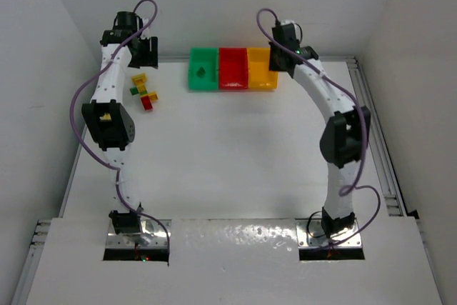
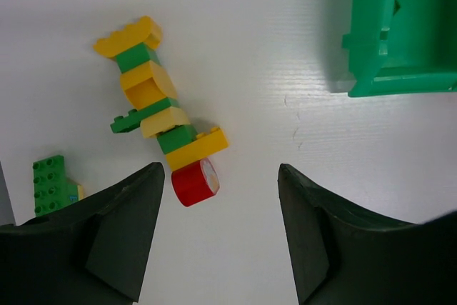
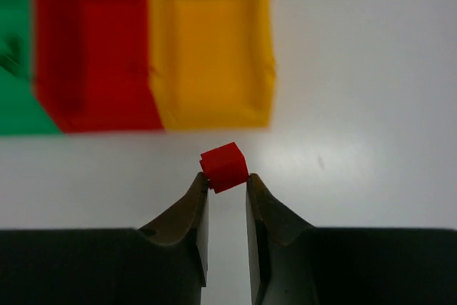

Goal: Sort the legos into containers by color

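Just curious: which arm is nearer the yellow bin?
Right. Its fingers pinch a red brick beside the yellow bin; the left fingers hang over loose bricks beyond the green bin.

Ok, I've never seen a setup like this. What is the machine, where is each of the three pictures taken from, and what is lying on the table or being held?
The machine is two white robot arms, a left arm and a right arm. They are bolted to the near edge of a table, and each ends in a two-finger gripper. The wide picture looks down from above and behind them. The other two pictures come from a camera on each wrist, so the dark shapes at the bottom are that arm's own fingers.

At the back, three open bins stand in a row: a green bin, a red bin and a yellow bin. A small heap of green, yellow and red toy bricks lies by the left gripper, which is open and holds nothing. The right gripper pinches one red brick close to the yellow bin.
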{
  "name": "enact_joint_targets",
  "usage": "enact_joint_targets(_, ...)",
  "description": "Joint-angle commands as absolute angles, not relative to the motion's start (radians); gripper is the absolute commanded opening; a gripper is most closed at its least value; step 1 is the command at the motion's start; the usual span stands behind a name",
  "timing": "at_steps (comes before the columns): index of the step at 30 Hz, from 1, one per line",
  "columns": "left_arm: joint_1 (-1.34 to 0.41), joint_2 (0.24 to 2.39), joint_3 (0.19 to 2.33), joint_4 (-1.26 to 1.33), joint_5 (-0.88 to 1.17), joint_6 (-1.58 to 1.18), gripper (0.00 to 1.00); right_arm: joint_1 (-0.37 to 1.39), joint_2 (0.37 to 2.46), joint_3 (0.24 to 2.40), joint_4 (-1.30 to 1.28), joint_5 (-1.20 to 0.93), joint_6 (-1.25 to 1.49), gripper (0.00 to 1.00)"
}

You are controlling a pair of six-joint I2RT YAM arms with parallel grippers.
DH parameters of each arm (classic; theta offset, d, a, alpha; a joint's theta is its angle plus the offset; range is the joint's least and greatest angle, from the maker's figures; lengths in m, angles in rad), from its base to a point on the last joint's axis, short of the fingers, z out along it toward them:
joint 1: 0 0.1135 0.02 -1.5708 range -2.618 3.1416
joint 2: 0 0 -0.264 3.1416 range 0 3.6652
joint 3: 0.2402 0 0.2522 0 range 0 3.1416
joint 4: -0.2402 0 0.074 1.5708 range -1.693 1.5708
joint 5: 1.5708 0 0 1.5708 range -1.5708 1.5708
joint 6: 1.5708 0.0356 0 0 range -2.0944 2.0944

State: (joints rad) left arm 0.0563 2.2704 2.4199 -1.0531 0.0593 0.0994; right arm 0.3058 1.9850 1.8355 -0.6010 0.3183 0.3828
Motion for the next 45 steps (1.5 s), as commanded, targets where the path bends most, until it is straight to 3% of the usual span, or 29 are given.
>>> enact_joint_targets(1,0.069,2.189,2.390,-1.034,0.011,0.094,0.63,0.342,2.182,2.129,-0.551,0.232,0.370,0.02)
enact_joint_targets(3,0.069,2.175,2.367,-1.032,0.005,0.097,0.63,0.359,2.295,2.233,-0.444,0.197,0.377,0.02)
enact_joint_targets(9,0.068,2.148,2.313,-1.023,-0.044,0.097,0.63,0.400,2.376,2.190,-0.033,0.101,0.410,0.00)
enact_joint_targets(13,0.067,2.148,2.292,-1.022,-0.049,0.097,0.63,0.419,2.482,2.266,0.037,0.114,0.407,0.00)
enact_joint_targets(19,0.068,2.145,2.278,-1.025,-0.032,0.094,0.63,0.422,2.497,2.206,0.041,0.179,0.388,0.00)
enact_joint_targets(22,0.069,2.148,2.276,-1.023,-0.029,0.094,0.63,0.420,2.516,2.210,0.026,0.166,0.397,0.11)
enact_joint_targets(23,0.069,2.148,2.276,-1.023,-0.029,0.094,0.63,0.423,2.517,2.221,0.011,0.152,0.400,0.21)
enact_joint_targets(33,0.067,2.149,2.272,-1.020,-0.005,0.092,0.63,0.439,2.444,2.215,0.003,0.149,0.356,0.48)
enact_joint_targets(38,0.069,2.135,2.273,-1.026,-0.005,0.097,0.63,0.439,2.361,2.200,-0.070,0.198,0.367,0.37)
enact_joint_targets(40,0.069,2.128,2.272,-1.029,-0.011,0.100,0.63,0.430,2.254,2.146,-0.164,0.225,0.385,0.22)
enact_joint_targets(41,0.069,2.128,2.272,-1.034,-0.020,0.101,0.63,0.416,2.208,2.081,-0.252,0.254,0.411,0.06)
enact_joint_targets(42,0.069,2.128,2.272,-1.035,-0.020,0.101,0.63,0.405,2.160,2.039,-0.299,0.255,0.411,0.02)
enact_joint_targets(43,0.069,2.128,2.275,-1.037,-0.023,0.100,0.63,0.387,2.108,1.992,-0.351,0.270,0.448,0.01)
enact_joint_targets(45,0.069,2.132,2.293,-1.042,-0.023,0.101,0.63,0.309,1.956,1.842,-0.525,0.272,0.510,0.09)
